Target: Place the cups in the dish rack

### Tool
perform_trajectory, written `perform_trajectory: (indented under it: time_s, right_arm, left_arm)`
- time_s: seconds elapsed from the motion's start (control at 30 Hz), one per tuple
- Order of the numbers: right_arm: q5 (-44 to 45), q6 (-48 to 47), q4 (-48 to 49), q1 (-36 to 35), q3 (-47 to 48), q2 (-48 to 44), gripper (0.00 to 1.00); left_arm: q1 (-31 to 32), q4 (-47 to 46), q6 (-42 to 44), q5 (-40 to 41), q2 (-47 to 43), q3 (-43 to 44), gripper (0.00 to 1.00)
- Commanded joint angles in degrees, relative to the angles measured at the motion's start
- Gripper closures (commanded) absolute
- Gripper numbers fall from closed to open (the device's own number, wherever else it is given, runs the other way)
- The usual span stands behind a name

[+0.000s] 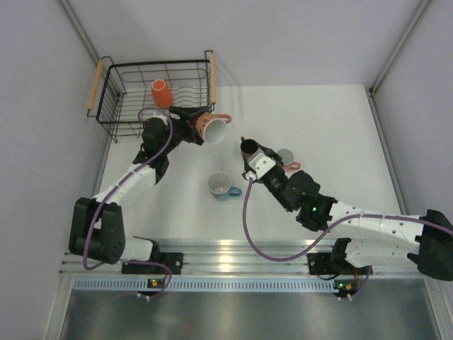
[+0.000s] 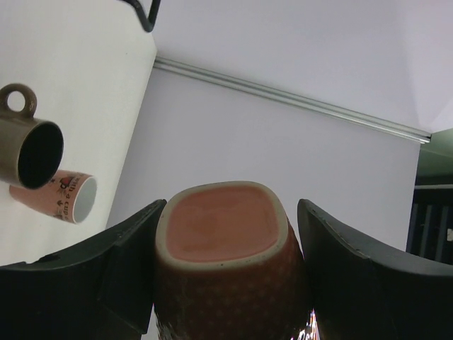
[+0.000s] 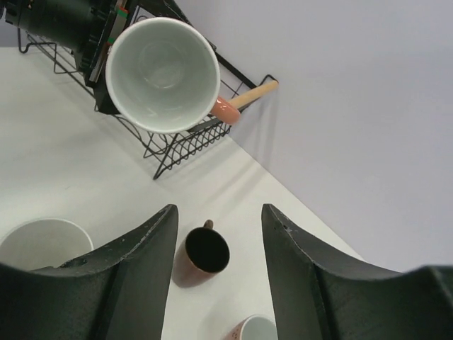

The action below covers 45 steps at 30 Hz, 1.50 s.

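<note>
The black wire dish rack point(image 1: 120, 106) stands at the far left with the orange cup point(image 1: 160, 92) inside. My left gripper point(image 1: 195, 122) is shut on a salmon-pink cup point(image 1: 214, 128), held in the air on its side by the rack's near right corner. Its base fills the left wrist view point(image 2: 223, 234) between the fingers point(image 2: 127, 262). My right gripper point(image 1: 253, 157) is open over the dark brown cup point(image 1: 248, 146), which stands between the fingers point(image 3: 148, 255) in the right wrist view point(image 3: 203, 253). The light blue cup point(image 1: 221, 185) and the second pink cup point(image 1: 287, 156) stand on the table.
The rack's wooden handles point(image 1: 95, 85) stick out at its sides. Grey walls close in the table point(image 1: 318, 127) on the left, back and right. The held cup point(image 3: 163, 74) and the rack point(image 3: 177, 142) show in the right wrist view.
</note>
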<state>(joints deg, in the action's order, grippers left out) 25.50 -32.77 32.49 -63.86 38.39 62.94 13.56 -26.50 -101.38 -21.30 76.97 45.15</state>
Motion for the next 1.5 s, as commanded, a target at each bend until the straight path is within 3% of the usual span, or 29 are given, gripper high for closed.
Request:
perform_trajectory:
  time_s: [0.0,0.2,0.33,0.53,0.7,0.93,1.27,1.47]
  right_arm:
    - [3.06,0.7,2.05,-0.48,-1.47,-2.82,0.49]
    - [5.0,0.69,2.93,-0.39,-3.93,-4.75,0.48]
    - [6.32,0.87,4.07,-0.04,-5.78,-5.72,0.46]
    - [6.06,4.2,2.76,3.64,-6.4,-6.51,0.45]
    - [1.76,10.78,-0.58,10.5,-7.1,-8.79,0.45]
    - [-2.47,14.75,-2.17,17.09,-8.07,-10.99,0.45]
    - [-4.49,17.39,-2.08,18.59,-8.68,-8.36,0.45]
    - [-5.81,18.8,-1.82,20.26,-8.86,-6.07,0.45]
  left_arm:
    - [-0.55,-5.49,4.34,-3.39,2.74,7.14,1.0]
    - [-3.62,1.61,19.69,-7.35,12.48,23.45,1.0]
    - [-5.82,16.79,33.95,-5.69,19.17,37.54,1.0]
    - [-8.72,25.87,48.89,2.56,27.25,51.07,1.0]
    - [-9.78,34.22,64.96,15.57,31.22,60.22,1.0]
    - [-12.59,29.26,78.69,35.94,32.19,61.65,1.0]
    - [-17.96,12.38,90.11,48.18,37.37,59.36,1.0]
    - [-18.31,6.39,95.4,48.47,45.98,64.63,1.0]
